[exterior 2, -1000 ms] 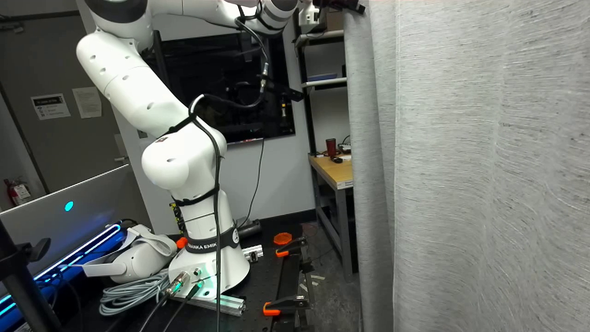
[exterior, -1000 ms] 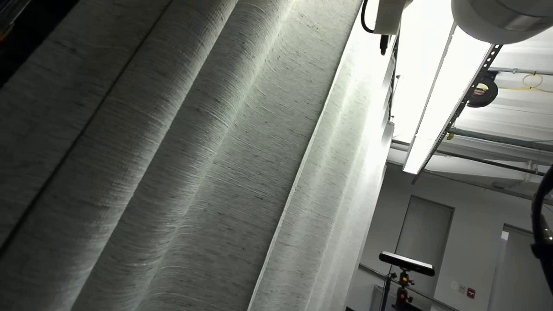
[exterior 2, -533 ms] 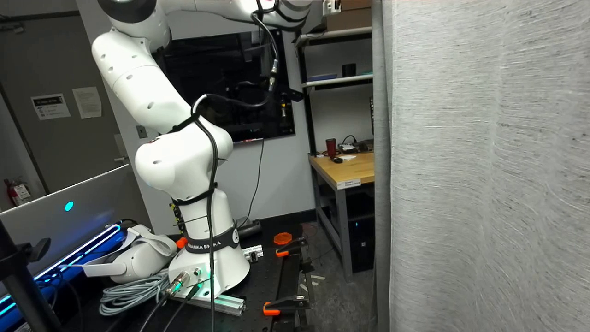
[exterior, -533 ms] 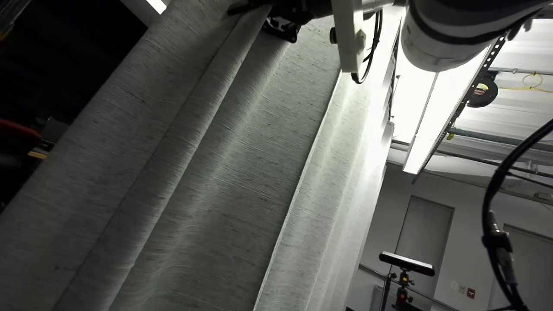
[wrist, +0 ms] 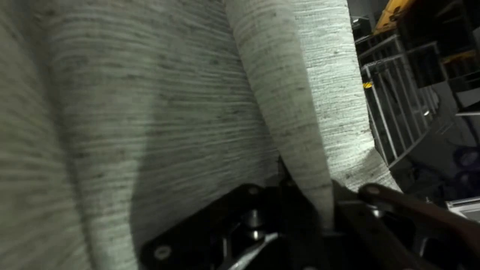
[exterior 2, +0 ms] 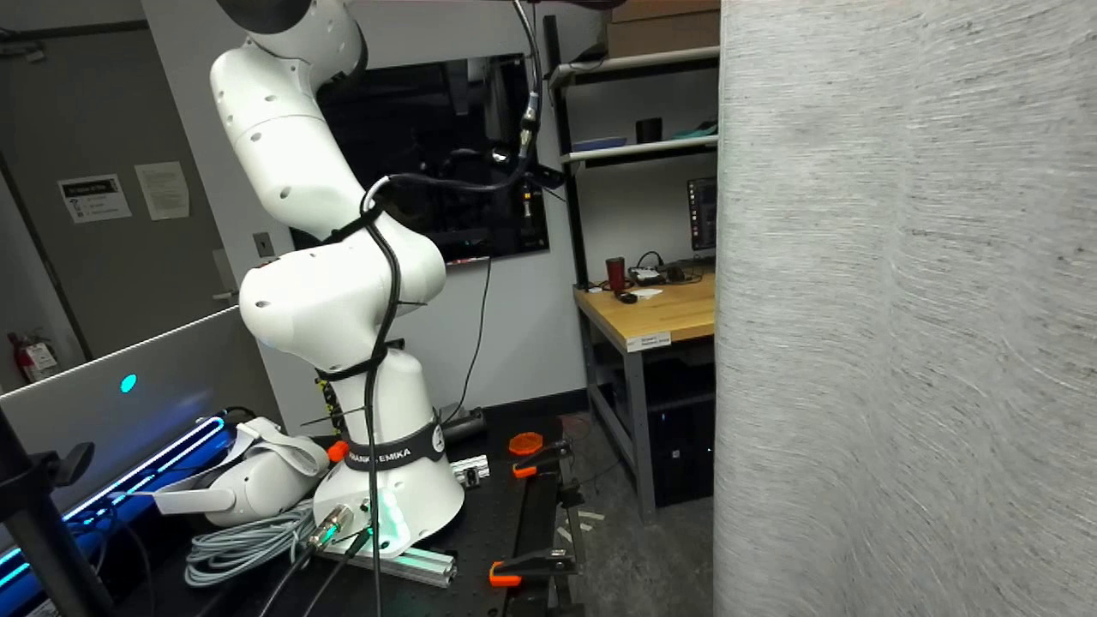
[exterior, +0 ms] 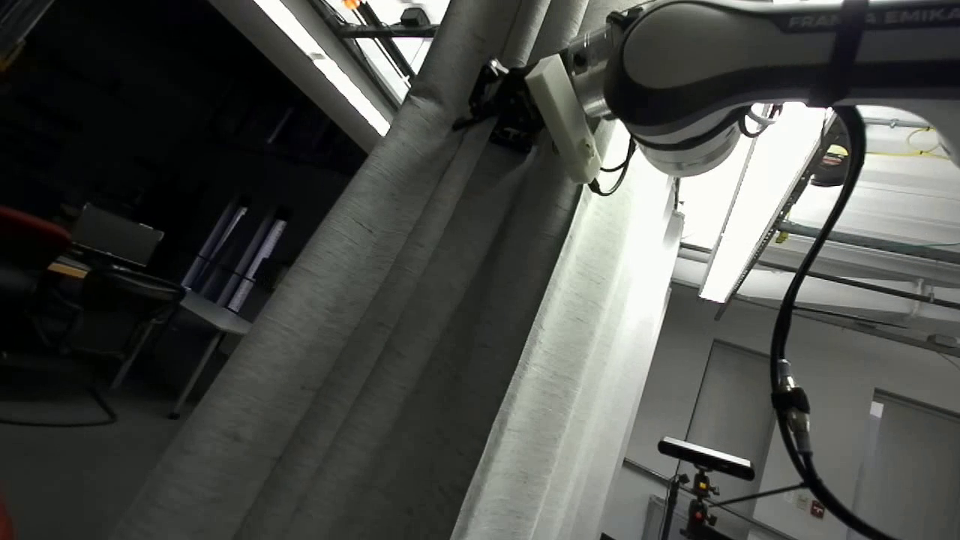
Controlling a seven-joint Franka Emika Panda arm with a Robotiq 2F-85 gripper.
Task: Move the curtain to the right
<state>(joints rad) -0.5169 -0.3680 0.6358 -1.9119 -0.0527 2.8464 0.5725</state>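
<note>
I found the curtain (exterior: pixel 435 300) hanging in long folds beside the arm (exterior: pixel 720 67), hiding from me one end of the desk (exterior 2: pixel 660 313) and of the shelves (exterior 2: pixel 634 66). The gripper (wrist: pixel 315 195) was pinching a narrow fold of the curtain: its fingers (wrist: pixel 296 210) pressed in from both sides, with the cloth caught between them. The fingertips were partly covered, and I could not inspect them fully. Just beside the grip the cloth was creased; past the pinched fold it ran on to an edge, whether hem or fold I could not tell.

The arm reached across to the curtain, a lit ceiling lamp (exterior: pixel 765 195) behind it. Its base (exterior 2: pixel 428 506) stood on a black table (exterior 2: pixel 480 524), with two clamps (exterior 2: pixel 536 564) at the table's edge. A headset (exterior 2: pixel 270 484) lay beside the base, next to a cable coil (exterior 2: pixel 244 553). On the desk a red cup (exterior 2: pixel 615 272) stood upright.
</note>
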